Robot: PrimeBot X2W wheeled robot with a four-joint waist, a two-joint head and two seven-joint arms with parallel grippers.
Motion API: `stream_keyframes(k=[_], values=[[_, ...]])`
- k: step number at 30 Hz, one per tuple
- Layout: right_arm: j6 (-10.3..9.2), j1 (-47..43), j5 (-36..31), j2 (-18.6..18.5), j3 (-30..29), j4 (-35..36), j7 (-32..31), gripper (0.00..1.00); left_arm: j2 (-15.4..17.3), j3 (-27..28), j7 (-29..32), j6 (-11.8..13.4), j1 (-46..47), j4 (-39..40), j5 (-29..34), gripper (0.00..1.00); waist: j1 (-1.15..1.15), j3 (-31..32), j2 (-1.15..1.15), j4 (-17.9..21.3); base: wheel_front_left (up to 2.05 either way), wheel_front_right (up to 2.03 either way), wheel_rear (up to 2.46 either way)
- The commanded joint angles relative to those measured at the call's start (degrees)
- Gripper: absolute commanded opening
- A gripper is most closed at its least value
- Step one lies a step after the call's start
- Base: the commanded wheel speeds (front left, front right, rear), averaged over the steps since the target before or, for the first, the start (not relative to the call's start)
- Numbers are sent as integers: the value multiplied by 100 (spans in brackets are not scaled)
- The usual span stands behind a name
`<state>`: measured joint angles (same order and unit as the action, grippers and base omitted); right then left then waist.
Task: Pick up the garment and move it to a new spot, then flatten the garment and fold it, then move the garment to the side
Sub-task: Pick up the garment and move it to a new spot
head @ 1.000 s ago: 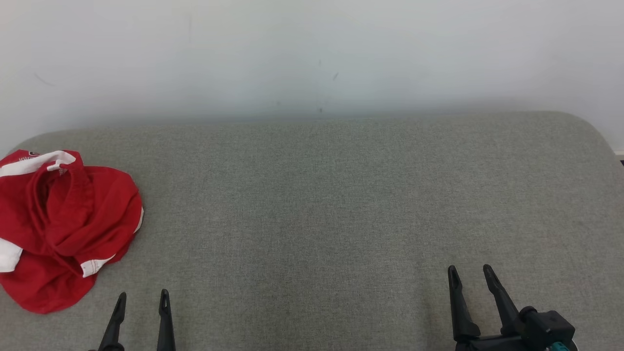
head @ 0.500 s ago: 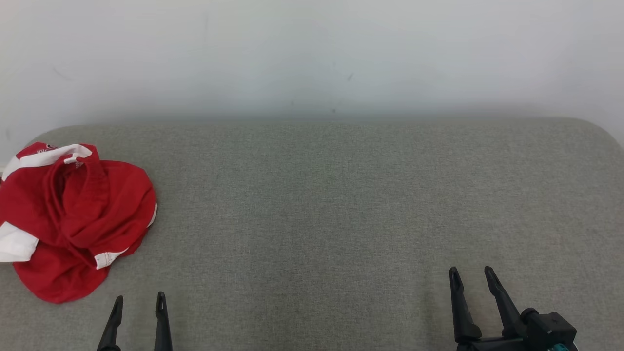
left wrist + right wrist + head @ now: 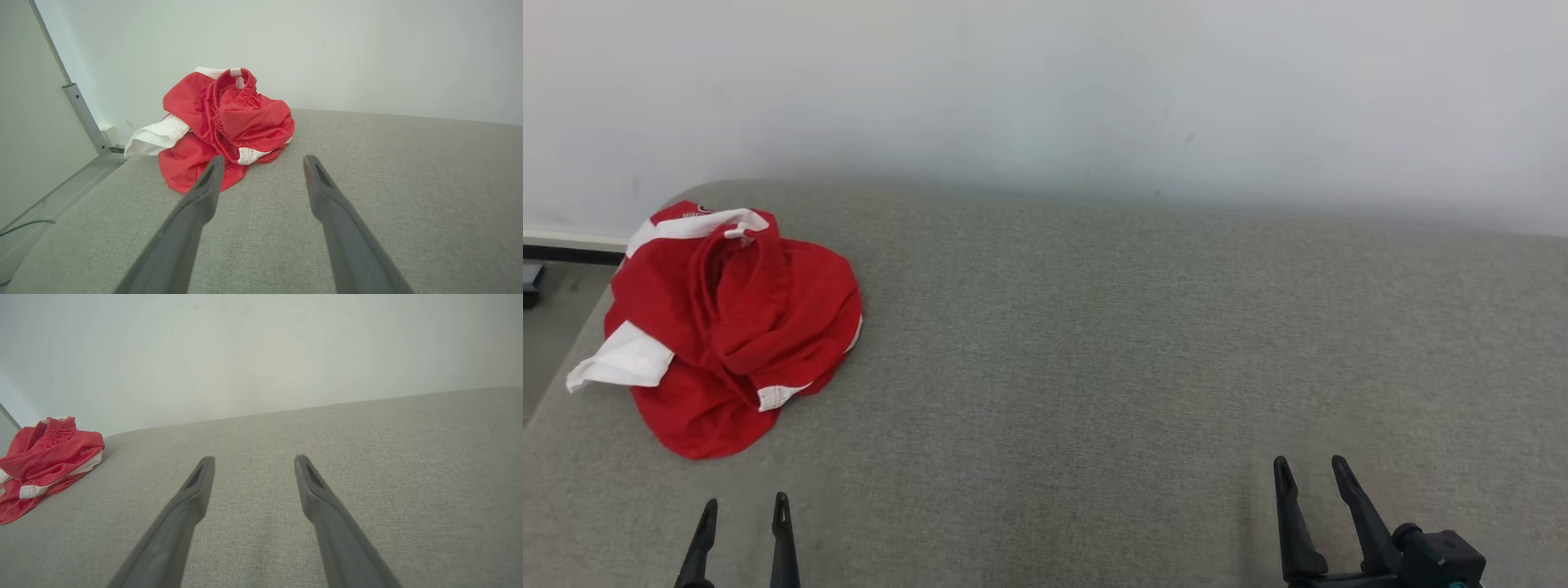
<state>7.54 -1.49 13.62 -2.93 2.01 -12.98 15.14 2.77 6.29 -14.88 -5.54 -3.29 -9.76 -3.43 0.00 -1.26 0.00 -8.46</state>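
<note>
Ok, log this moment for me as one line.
stage: before pickup | garment: red-white, crumpled, left end of grey cushion, untouched | left end effector: open, short of garment | right end effector: open, over bare cushion

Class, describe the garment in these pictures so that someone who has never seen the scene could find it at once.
Start with the wide grey upholstered surface against the pale wall. At its left end, ahead of the robot's left hand, lies the garment in a crumpled heap. It alone is bright red with white trim amid plain grey fabric.
</note>
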Motion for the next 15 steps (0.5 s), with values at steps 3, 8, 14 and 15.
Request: stream_keyframes(k=[3, 8, 14, 15], values=[[-10, -76, 18, 10, 17, -10, 14, 100, 20, 35, -36, 12, -38, -14, 21, 100, 0, 25, 0, -415, 0, 0, 0], [-10, -119, 6, 11, 14, -26, 14, 100, 20, 13, -35, 52, -144, -10, 29, 100, 0, 83, 0, -782, 0, 0, 0], [-10, -193, 13, 10, 56, -44, 14, 100, 20, 12, -35, 85, -188, -38, -7, 100, 0, 191, 0, -1225, 0, 0, 0], [-10, -200, 16, 10, 56, -49, 14, 100, 20, 8, -35, 85, -200, -42, -8, 100, 0, 201, 0, -1298, 0, 0, 0]])
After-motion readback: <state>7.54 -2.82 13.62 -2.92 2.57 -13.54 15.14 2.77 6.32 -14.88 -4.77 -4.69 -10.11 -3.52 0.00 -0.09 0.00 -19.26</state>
